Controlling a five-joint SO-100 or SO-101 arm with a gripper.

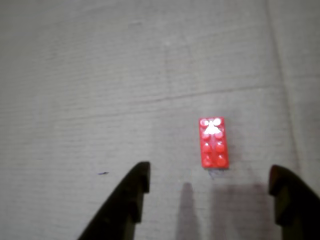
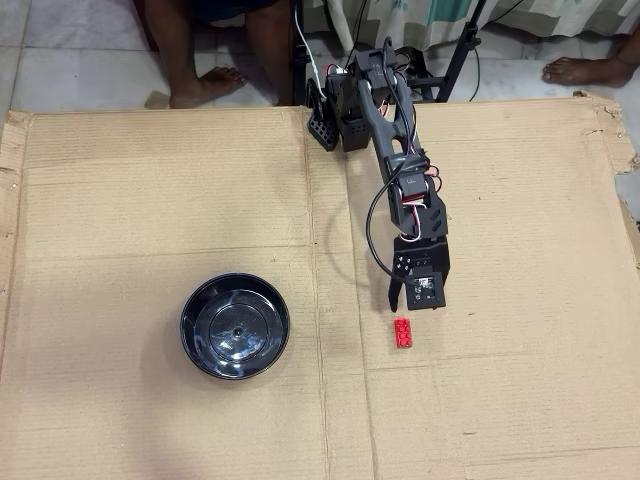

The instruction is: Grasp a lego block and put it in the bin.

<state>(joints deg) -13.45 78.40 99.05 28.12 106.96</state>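
Cardboard (image 2: 150,200) covered the surface in the overhead view, with pale floor tiles (image 2: 80,60) and bare feet (image 2: 205,85) beyond its far edge. No writing could be read. At left sat the bin (image 2: 235,326), empty. Well to its right lay the block (image 2: 403,332), just beyond the claw (image 2: 414,302). In the wrist view, the claw (image 1: 210,180) stood wide, holding nothing, the block (image 1: 214,142) flat ahead between its tips.
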